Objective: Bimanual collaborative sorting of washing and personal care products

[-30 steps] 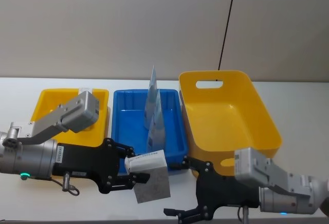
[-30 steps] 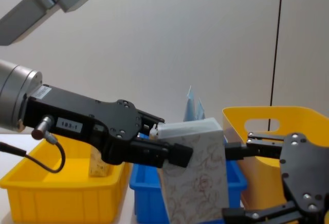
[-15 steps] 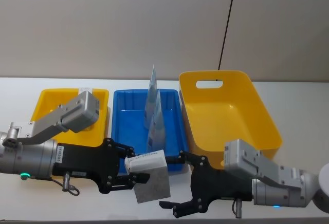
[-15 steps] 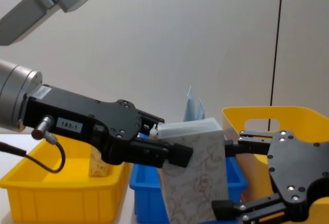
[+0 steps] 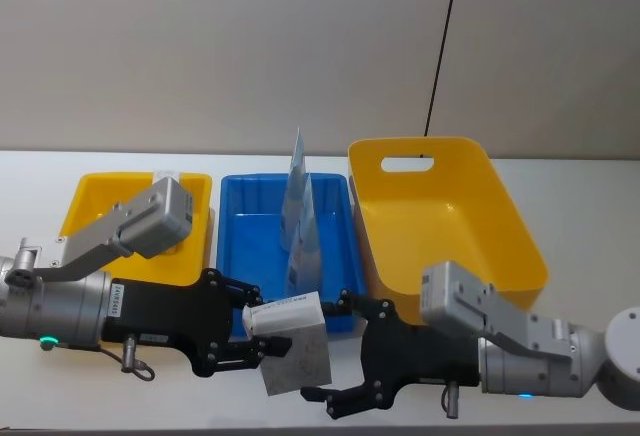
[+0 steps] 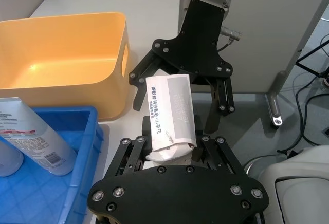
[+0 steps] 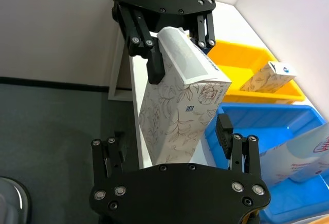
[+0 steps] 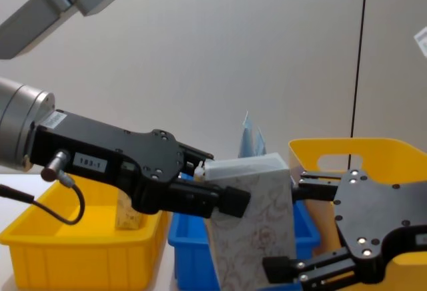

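The carton (image 5: 290, 356) is beige with a fine brown floral line pattern and a white top carrying dark print. The second carton (image 7: 267, 77) looks alike. The tubes (image 5: 300, 226) are pale blue with white labels. The left gripper (image 5: 262, 334) and right gripper (image 5: 328, 348) are black, on silver-grey arms (image 5: 60, 306). One bin (image 5: 245, 246) is blue, while the small bin (image 5: 80, 206) and large bin (image 5: 450, 226) are yellow. The table (image 5: 580, 206) is white.

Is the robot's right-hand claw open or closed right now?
Open: the fingers of the right gripper are spread wide on either side of the floral carton, which the left gripper holds.
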`<action>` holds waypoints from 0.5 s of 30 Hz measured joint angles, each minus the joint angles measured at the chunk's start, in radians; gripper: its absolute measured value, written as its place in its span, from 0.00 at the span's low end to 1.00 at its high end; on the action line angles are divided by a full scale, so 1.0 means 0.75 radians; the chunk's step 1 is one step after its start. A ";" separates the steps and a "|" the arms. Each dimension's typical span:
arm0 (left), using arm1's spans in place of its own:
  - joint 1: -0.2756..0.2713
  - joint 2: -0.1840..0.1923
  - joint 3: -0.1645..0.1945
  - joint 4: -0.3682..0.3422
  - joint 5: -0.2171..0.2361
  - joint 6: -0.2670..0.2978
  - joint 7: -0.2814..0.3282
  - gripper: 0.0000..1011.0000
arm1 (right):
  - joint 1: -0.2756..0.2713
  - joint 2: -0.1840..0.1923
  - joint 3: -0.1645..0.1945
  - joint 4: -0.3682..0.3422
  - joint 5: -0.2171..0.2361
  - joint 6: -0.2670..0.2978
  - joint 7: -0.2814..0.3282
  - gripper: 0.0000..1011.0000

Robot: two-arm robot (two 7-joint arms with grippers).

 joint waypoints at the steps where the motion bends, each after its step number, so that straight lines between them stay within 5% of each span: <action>1: 0.000 0.000 0.000 0.000 0.000 0.000 0.000 0.37 | 0.001 -0.003 -0.002 0.001 0.002 0.004 -0.001 0.99; 15: 0.000 0.000 0.000 0.000 0.000 0.000 0.000 0.37 | 0.008 -0.053 -0.009 0.015 0.057 0.117 -0.063 0.99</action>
